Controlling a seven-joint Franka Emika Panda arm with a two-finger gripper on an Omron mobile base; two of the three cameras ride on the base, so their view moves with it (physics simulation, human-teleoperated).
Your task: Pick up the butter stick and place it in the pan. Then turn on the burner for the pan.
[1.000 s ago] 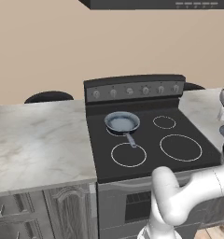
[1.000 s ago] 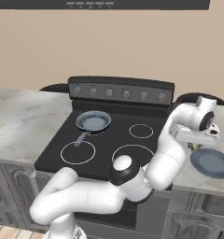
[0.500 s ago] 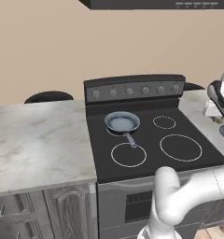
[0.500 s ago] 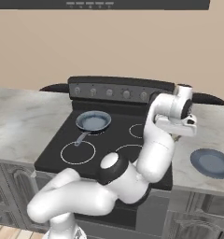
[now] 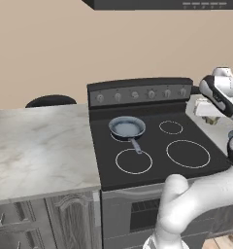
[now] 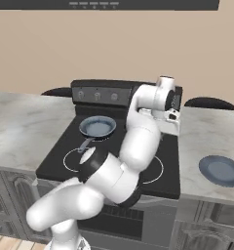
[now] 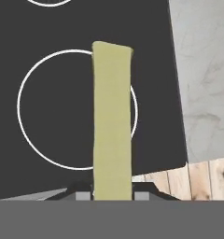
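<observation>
**Mia:** Where is the butter stick [image 7: 112, 121]?

**Sam:** It is in the hand [image 7: 113, 195]. The two fingers are shut tight on it, one on each side. In the hand view the butter is a long pale-yellow block that sticks straight out in front of the hand.

**Mia:** What is past the butter?

**Sam:** The black glass cooktop [image 7: 62, 28]. One thin white circle [image 7: 25, 84] lies right behind the butter, so the hand hangs up in the air over it. Beside the cooktop there is grey marble worktop [image 7: 205, 70], and a bit of wooden floor [image 7: 202, 179] shows near the hand.

**Mia:** And the pan [image 5: 127, 128]?

**Sam:** It sits well away from the hand, on the back of the cooktop at the far side. It is round, with a dark rim and a grey-blue inside. Its short grey handle points to the front. There is nothing in it.

**Mia:** How many things can you count?

**Sam:** One butter stick. One pan. Four white circles on the cooktop; the pan covers most of one. Six knobs [image 5: 135, 95] in a row on the back panel. One blue plate [image 6: 221, 170] on the worktop, off to the side of the hand. The wall [image 5: 65, 44] behind is plain tan.
</observation>
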